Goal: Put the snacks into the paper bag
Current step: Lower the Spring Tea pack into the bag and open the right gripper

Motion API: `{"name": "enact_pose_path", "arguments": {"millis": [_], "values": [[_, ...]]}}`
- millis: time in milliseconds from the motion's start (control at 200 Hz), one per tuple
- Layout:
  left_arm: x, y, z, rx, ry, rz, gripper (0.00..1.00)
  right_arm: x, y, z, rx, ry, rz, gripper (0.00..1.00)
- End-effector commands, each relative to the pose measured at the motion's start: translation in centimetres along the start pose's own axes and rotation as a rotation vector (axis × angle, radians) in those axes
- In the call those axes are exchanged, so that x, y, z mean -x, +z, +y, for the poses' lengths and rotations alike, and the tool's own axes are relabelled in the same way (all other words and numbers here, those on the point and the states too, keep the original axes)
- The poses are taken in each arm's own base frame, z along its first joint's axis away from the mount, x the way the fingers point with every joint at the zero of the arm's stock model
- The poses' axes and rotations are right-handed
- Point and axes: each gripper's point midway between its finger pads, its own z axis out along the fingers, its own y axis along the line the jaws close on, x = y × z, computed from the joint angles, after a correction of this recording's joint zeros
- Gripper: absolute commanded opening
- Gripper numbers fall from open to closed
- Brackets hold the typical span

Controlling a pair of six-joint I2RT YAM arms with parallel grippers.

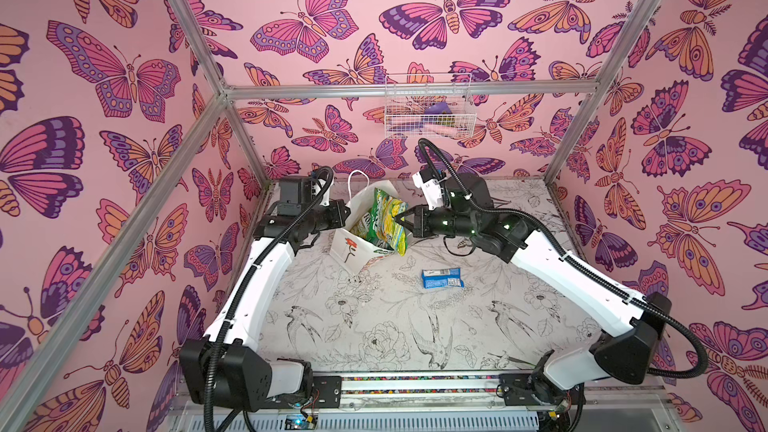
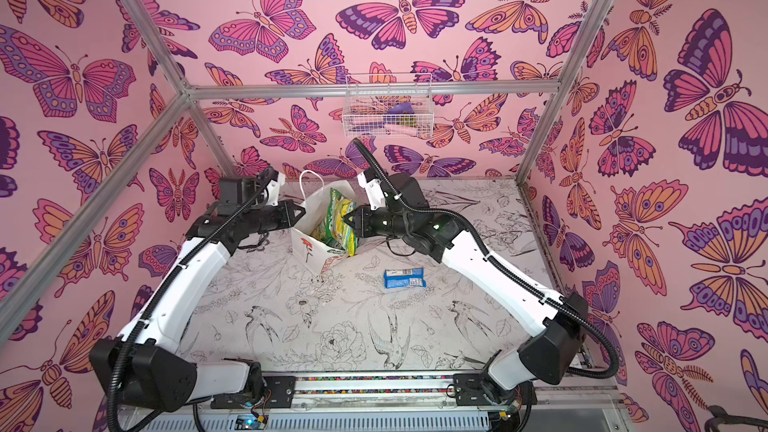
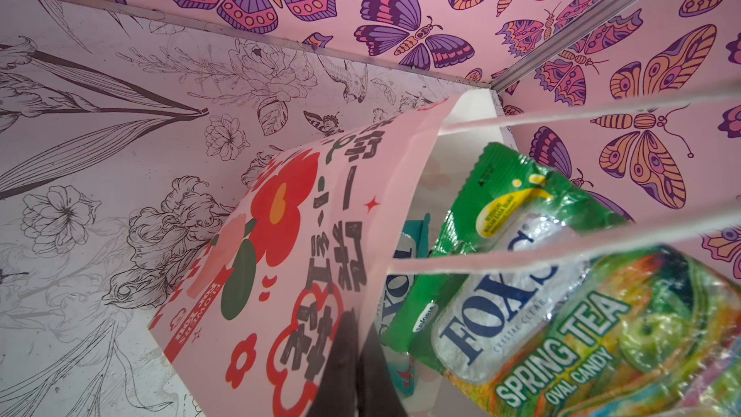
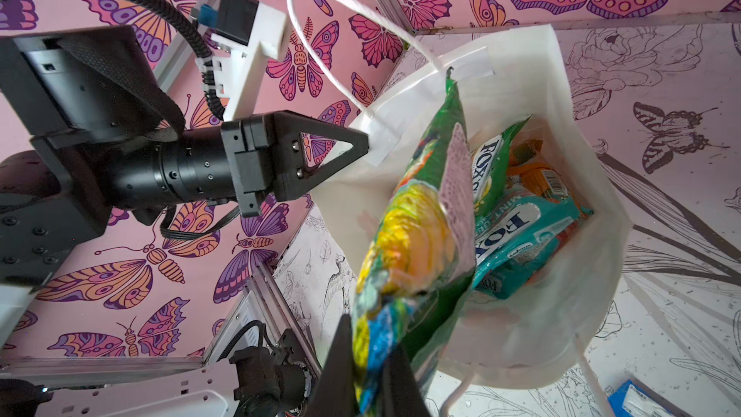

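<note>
The step in hand is judged to be the lowering of a green-yellow packet [image 1: 388, 218] into the paper bag [image 1: 345, 243], which stands toward the far edge of the table [image 1: 374, 326], left of its middle. The bag's rim is pinched by the left gripper [image 4: 363, 144] and so held open, while the packet, lying across the mouth and partly inside above a teal packet [image 4: 521, 230] and an orange packet [image 4: 537, 178], is pinched at its end by the right gripper [image 1: 401, 220]. The next move calls for the packet to be pushed deeper and released without the rim being dragged — and a blue-white packet [image 1: 441, 278], flat near the middle of the table and apart from the bag, is left to be fetched.
</note>
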Motion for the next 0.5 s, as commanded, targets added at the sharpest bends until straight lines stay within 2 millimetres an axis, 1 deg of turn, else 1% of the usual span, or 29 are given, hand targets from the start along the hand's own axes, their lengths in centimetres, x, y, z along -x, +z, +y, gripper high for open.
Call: {"name": "enact_pose_path", "arguments": {"millis": [0,90,496], "values": [[1.7,-1.34,-2.34,-0.079,0.061,-0.079,0.0,1.63,-0.66,1.8,0.032,-0.007,-0.032,0.0],[1.72,-1.32,-2.35,-0.08,0.061,-0.079,0.0,1.79,-0.62,1.71,0.022,0.0,-0.026,0.0],[1.72,-1.33,-2.4,-0.079,0.062,-0.079,0.0,1.31,0.18,1.26,0.008,0.053,0.008,0.0]]}}
